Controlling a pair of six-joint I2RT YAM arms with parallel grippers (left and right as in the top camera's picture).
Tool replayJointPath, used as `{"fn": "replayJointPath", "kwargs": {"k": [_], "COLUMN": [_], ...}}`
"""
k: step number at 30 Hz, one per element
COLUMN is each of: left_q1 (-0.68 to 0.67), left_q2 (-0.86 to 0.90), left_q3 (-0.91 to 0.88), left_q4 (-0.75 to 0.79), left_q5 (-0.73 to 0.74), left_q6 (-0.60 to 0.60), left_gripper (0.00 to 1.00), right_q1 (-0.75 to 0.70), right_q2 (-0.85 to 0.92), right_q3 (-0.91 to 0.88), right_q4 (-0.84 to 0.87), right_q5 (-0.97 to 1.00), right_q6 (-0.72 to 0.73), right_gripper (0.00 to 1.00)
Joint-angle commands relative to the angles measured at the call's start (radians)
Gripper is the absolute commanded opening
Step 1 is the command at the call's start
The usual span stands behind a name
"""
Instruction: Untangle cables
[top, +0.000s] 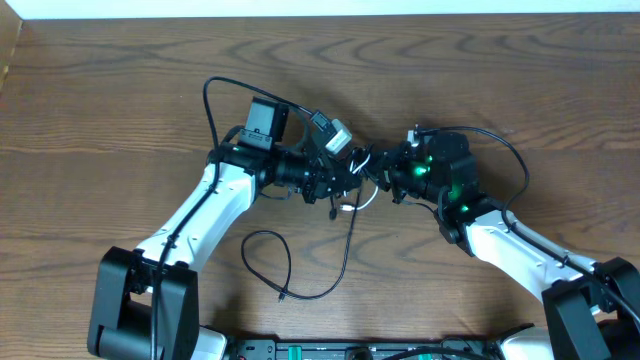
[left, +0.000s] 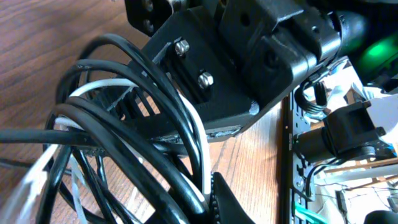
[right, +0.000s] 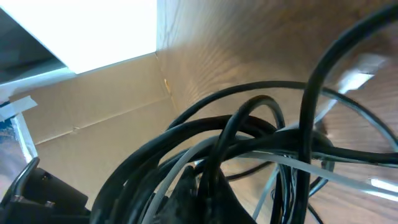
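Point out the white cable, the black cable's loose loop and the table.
white cable (left: 194, 137): left wrist view, its curved middle.
black cable (top: 265, 232): overhead view, top of its loose loop.
table (top: 520, 80): overhead view, bare wood.

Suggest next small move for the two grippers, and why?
Probably draw the right gripper slowly away from the left gripper. Both appear shut on the cables, almost touching above the table, with black and white strands bunched between them; a gentle pull should open the knot.

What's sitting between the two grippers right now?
The knotted bunch of black and white cables fills the short gap between the left gripper and right gripper, both closed on it. The overhead view shows this.
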Motion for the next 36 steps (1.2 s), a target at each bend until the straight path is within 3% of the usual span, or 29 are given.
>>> {"fn": "replayJointPath", "kwargs": {"k": [1, 6, 7, 8, 9, 21, 22, 25, 27, 30, 33, 36], "left_q1": [-0.002, -0.002, -0.002, -0.002, -0.002, -0.002, -0.002, -0.002, -0.002, -0.002, -0.002, -0.002], "left_q2": [-0.003, -0.003, -0.003, -0.003, -0.003, -0.003, -0.003, -0.003, -0.003, -0.003, -0.003, -0.003], "left_q3": [0.005, 0.005, 0.005, 0.005, 0.005, 0.005, 0.005, 0.005, 0.005, 0.005, 0.005, 0.005], "left_q4": [0.006, 0.006, 0.006, 0.007, 0.009, 0.011, 0.01, 0.011, 0.01, 0.011, 0.011, 0.031], "left_q5": [0.056, -0.062, -0.111, -0.151, -0.172, -0.197, -0.197, -0.197, -0.2, -0.217, -0.308, -0.455], "left_q6": [0.025, 0.014, 0.006, -0.003, -0.013, -0.021, -0.021, -0.021, -0.021, -0.021, -0.038, -0.148], "left_gripper": [0.07, 0.08, 0.24, 0.49, 0.6, 0.64, 0.6, 0.28, 0.15, 0.08, 0.08, 0.08], "right_q1": [0.002, -0.014, -0.017, -0.019, -0.019, -0.017, -0.018, -0.017, -0.017, -0.017, -0.017, -0.018], "right_q2": [0.002, 0.002, 0.002, 0.002, 0.002, 0.002, 0.002, 0.002, 0.002, 0.002, 0.002, 0.002], "right_q3": [0.0, 0.0, 0.0, 0.0, 0.0, 0.0, 0.0, 0.0, 0.0, 0.0, 0.0, 0.0], "right_q4": [-0.014, -0.013, -0.013, -0.013, -0.013, -0.013, -0.014, -0.02, -0.029, -0.045, -0.082, -0.127], "right_q5": [0.044, -0.025, -0.038, -0.051, -0.058, -0.143, -0.149, -0.155, -0.158, -0.165, -0.182, -0.227], "right_q6": [-0.092, -0.213, -0.231, -0.248, -0.26, -0.34, -0.348, -0.363, -0.373, -0.409, -0.496, -0.558], "right_gripper": [0.01, 0.01, 0.01, 0.01, 0.01, 0.01, 0.01, 0.01, 0.01, 0.01, 0.01, 0.01]}}
